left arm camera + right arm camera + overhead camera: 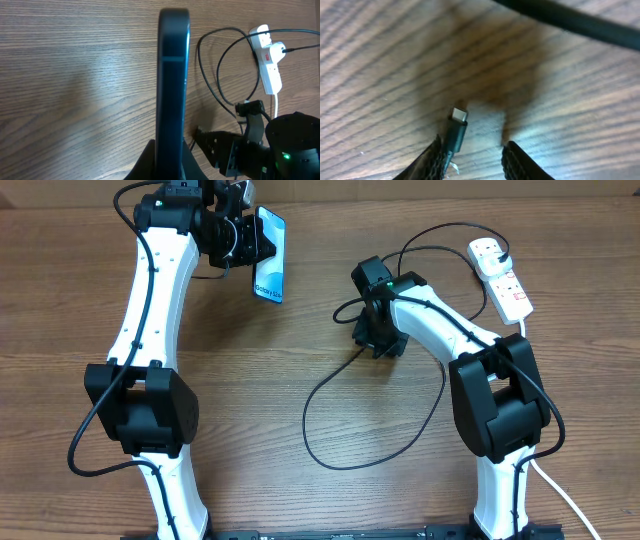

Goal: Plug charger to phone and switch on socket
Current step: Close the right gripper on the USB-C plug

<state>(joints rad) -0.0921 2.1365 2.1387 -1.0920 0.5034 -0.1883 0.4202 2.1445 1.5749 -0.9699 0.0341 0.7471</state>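
Wooden tabletop (80, 280) seen from overhead: phone (270, 268) held up at far left, charger (340, 445) looping to the socket (503, 275) at far right. Left wrist: left fingers (142, 167) clamp the phone edge-on. Right wrist: right fingers (520, 162) stand parted — the charger's tip lies between them, against one.

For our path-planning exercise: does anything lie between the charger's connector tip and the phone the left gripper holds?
Yes: a loop of black cable shows between the connector tip, at the right gripper, and the phone in the left gripper.
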